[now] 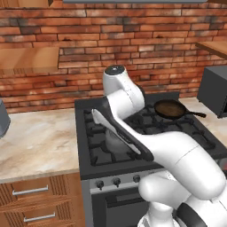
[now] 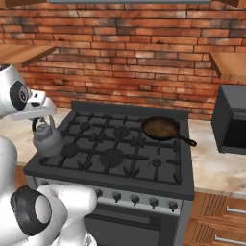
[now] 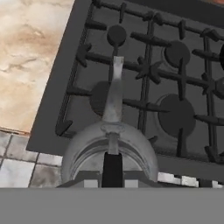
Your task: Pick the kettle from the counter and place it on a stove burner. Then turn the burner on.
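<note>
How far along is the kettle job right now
Done: the kettle is off the counter, gripped by its handle in the gripper. In hand: it hangs above the stove's front-left corner, seemingly not set down. Left: place it on a stove burner, then turn a knob.

Kettle [image 3: 109,148]: grey metal, smooth, dull sheen. Table [image 1: 37,142]: beige marbled stone, polished; wooden drawer fronts [image 1: 31,199], silver bar handles. Stove burner [image 2: 112,156]: matt black, cast-iron grate. Frying pan [image 2: 161,128]: dark, semi-gloss. Wall [image 2: 134,53]: rough red brick.
</note>
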Available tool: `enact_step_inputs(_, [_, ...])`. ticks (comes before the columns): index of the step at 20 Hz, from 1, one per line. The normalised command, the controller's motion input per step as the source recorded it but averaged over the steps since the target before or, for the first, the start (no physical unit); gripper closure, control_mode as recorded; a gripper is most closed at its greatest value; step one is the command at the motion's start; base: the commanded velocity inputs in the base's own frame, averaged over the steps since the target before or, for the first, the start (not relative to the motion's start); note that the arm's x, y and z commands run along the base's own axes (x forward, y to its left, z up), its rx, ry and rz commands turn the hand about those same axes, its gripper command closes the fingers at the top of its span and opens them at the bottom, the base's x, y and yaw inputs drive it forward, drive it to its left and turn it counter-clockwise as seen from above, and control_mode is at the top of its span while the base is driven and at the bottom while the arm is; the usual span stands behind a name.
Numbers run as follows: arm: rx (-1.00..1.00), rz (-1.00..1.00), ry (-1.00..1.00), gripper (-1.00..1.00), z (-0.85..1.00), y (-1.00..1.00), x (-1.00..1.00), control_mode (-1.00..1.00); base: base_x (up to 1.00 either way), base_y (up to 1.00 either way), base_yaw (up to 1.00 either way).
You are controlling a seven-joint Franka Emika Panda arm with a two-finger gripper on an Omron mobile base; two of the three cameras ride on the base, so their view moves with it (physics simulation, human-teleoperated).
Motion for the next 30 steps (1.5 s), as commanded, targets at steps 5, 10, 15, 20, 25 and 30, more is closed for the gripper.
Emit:
enact_step_inputs(5, [0.17,-0.64,0.17,1.0,0.1,-1.0,0.0,-1.0,0.0,0.0,0.0])
enact_step_inputs(10, [0.17,-0.65,0.15,1.0,0.2,-1.0,0.0,-1.0,0.0,0.0,0.0])
enact_step_inputs(15, [0.14,-0.64,0.1,1.0,0.16,-1.0,0.0,-1.0,0.0,0.0,0.0])
enact_step_inputs(20, [0.08,-0.59,0.0,1.0,0.01,-1.0,0.0,-1.0,0.0,0.0,0.0])
enact_step_inputs(25, [0.02,-0.53,-0.04,1.0,0.0,-1.0,0.0,-1.0,0.0,0.0,0.0])
enact_step_inputs(30, [-0.04,-0.48,-0.2,1.0,0.0,-0.85,0.0,-1.0,0.0,0.0,0.0])
